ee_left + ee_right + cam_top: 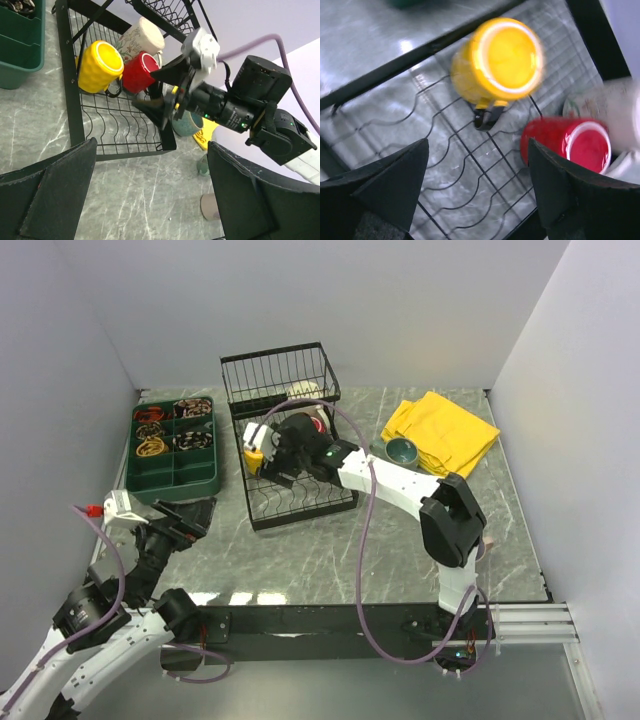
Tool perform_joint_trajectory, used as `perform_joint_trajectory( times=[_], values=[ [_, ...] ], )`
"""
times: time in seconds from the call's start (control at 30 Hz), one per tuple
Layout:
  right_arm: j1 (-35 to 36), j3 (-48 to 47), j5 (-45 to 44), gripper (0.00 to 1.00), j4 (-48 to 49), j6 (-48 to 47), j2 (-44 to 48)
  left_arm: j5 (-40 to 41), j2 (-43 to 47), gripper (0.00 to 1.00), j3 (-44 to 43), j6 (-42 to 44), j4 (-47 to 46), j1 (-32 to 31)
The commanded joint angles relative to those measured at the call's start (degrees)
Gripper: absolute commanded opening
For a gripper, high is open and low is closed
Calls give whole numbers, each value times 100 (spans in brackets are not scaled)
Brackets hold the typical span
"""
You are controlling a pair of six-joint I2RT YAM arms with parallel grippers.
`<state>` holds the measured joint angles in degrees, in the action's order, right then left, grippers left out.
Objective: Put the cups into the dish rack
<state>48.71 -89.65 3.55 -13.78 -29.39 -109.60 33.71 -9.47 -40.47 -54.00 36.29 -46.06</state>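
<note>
The black wire dish rack (300, 502) stands mid-table, its tall basket at the far end. A yellow mug (495, 57), a red mug (565, 142) and a cream mug (600, 107) stand upside down on its slotted tray. They also show in the left wrist view: yellow mug (100, 65), red mug (139, 72), cream mug (142, 35). My right gripper (477, 185) is open and empty just above the tray near them. A teal cup (402, 451) sits right of the rack. My left gripper (150, 195) is open and empty over bare table.
A dark green compartment tray (190, 475) holds small items left of the rack. A yellow cloth (440, 430) lies at the back right. A small teal cup (202, 165) and a pinkish cup (210, 207) stand on the table right of the rack.
</note>
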Motion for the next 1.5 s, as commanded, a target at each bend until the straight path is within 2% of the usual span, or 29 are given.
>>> perform_joint_trajectory(
  times=[0.0, 0.07, 0.2, 0.23, 0.5, 1.07, 1.47],
  values=[
    [-19, 61, 1681, 74, -1037, -2458, 18, -102, 69, 96, 30, -50, -105, -8],
    [-28, -122, 1973, 68, -1467, -2992, -165, -102, 86, 96, 13, -67, -61, -8],
    [-19, -1368, 1721, 22, -2128, -2802, -1000, -58, 174, 96, 21, -120, 35, -8],
    [-28, -1745, 1641, 20, -2155, -2740, -1158, -49, 209, 96, 30, -128, 53, -8],
    [-19, -2338, 622, 18, -1523, -2134, -1942, 4, 341, 96, 74, -146, 159, -8],
    [-19, -2435, -1005, 23, 392, -1272, -2434, 83, 271, 96, 74, -85, 124, -8],
    [-2, -2452, -1822, 32, 1368, -955, -2803, 21, 25, 96, 127, -93, -43, -8]
  ],
)
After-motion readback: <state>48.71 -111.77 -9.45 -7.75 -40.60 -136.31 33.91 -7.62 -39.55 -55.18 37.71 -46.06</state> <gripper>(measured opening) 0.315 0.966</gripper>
